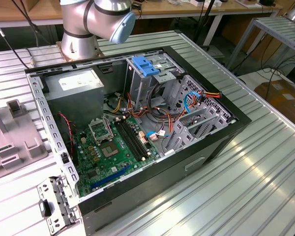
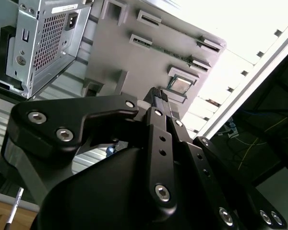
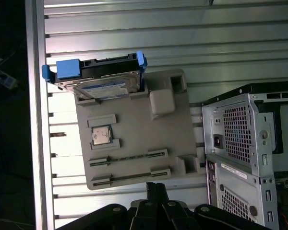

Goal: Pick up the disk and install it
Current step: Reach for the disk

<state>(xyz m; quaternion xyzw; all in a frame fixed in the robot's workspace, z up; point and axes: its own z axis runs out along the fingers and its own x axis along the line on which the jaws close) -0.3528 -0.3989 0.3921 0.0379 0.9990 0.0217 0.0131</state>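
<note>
Pincer (image 3: 156,188): black fingers closed tip to tip, holding nothing.

Disk (image 3: 98,79), a flat silver metal drive with a blue-and-white label in a bright blue plastic carrier: stands on edge, slightly tilted, in a slot at one end of the grey plastic fixture plate (image 3: 134,143). The plate lies on the ribbed aluminium tabletop (image 3: 134,43), beside the open black computer case (image 1: 187,167). The pincer is well apart from the disk, near the plate's opposite end.

Risks, as judged:
- Closed fingers lowered onto the disk would strike its upper edge, not straddle it.
- With the tilt, an uneven grip could twist the disk in the slot or jam it there.
- Loose orange and blue cables (image 1: 196,98) beside the drive bay could snag the carrier.
</note>
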